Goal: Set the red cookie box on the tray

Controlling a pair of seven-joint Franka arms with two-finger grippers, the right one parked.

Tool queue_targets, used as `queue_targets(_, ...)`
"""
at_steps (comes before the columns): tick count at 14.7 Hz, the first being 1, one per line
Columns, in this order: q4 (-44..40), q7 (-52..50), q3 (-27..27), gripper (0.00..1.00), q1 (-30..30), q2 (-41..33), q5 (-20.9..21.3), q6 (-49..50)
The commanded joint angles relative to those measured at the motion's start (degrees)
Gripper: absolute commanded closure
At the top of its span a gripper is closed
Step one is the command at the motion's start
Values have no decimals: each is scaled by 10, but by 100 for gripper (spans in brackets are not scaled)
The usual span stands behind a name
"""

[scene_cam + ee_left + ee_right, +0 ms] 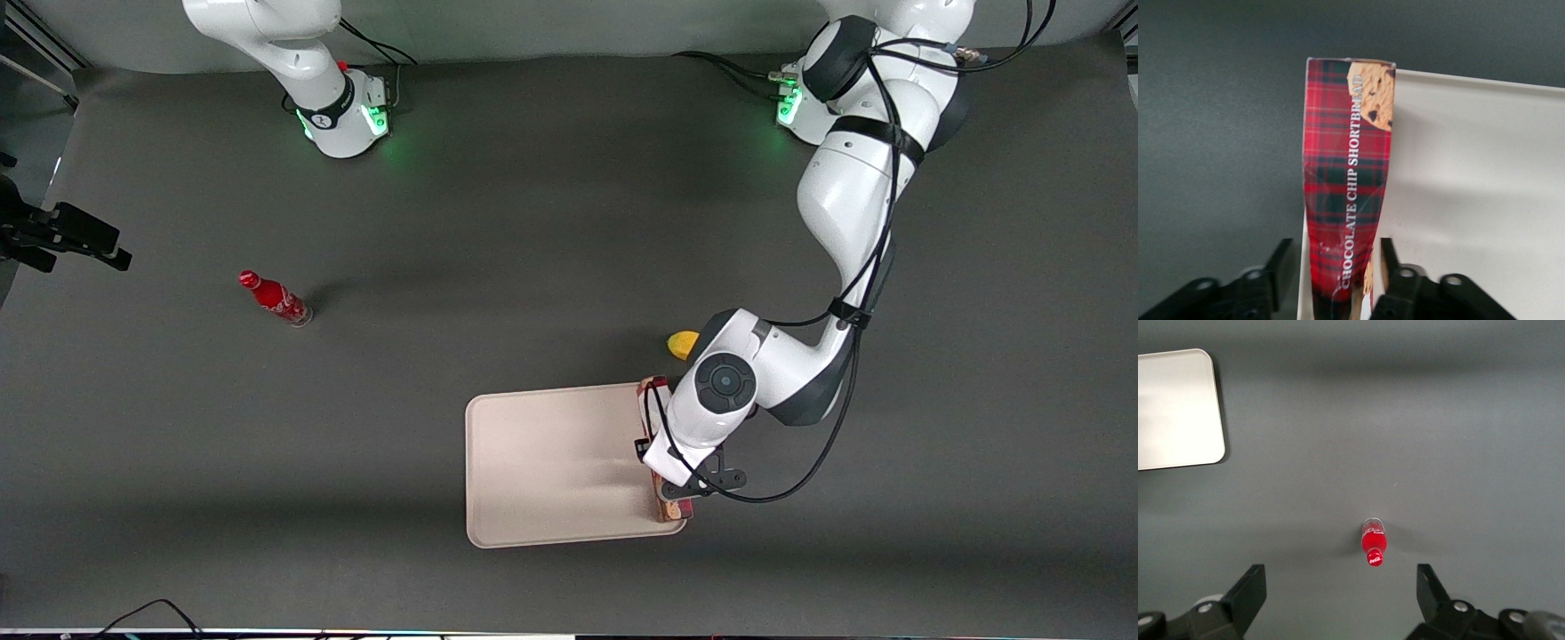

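The red cookie box (1346, 180), tartan-patterned with printed cookies, lies along the edge of the cream-white tray (1471, 187) that faces the working arm's end of the table. In the front view the box (673, 508) is mostly covered by the wrist, and only its two ends show on the tray (551, 462). My gripper (1337, 267) straddles the middle of the box. It is open, with a narrow gap between each finger and the box's sides. In the front view the gripper (662, 455) sits low over the tray's edge.
A small yellow object (683, 343) lies on the dark table just farther from the front camera than the tray, beside the arm. A small red bottle (276, 300) stands toward the parked arm's end of the table, also seen as the bottle (1373, 543) well away from the tray.
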State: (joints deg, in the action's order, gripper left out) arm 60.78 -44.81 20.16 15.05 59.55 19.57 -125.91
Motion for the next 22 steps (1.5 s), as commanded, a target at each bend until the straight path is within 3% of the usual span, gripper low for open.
queue_targets(1, -14, 1, -7, 0, 3, -40, 2, 112)
queue_targets(2, -14, 1, -6, 0, -8, -59, -4, 143)
queue_targets(4, -11, 5, -7, 0, -44, -120, -60, 208)
queue_targets(7, -8, 8, -7, 0, -83, -211, -87, 315)
queue_targets(9, 2, 29, -8, 0, -127, -267, -137, 376)
queue_targets(15, 150, 281, -8, 0, -265, -439, -160, 440)
queue_targets(17, 207, 337, -39, 0, -256, -485, -167, 438)
queue_targets(20, 297, 360, -233, 0, -96, -565, -198, 409)
queue_targets(22, 360, 380, -250, 0, -82, -618, -206, 384)
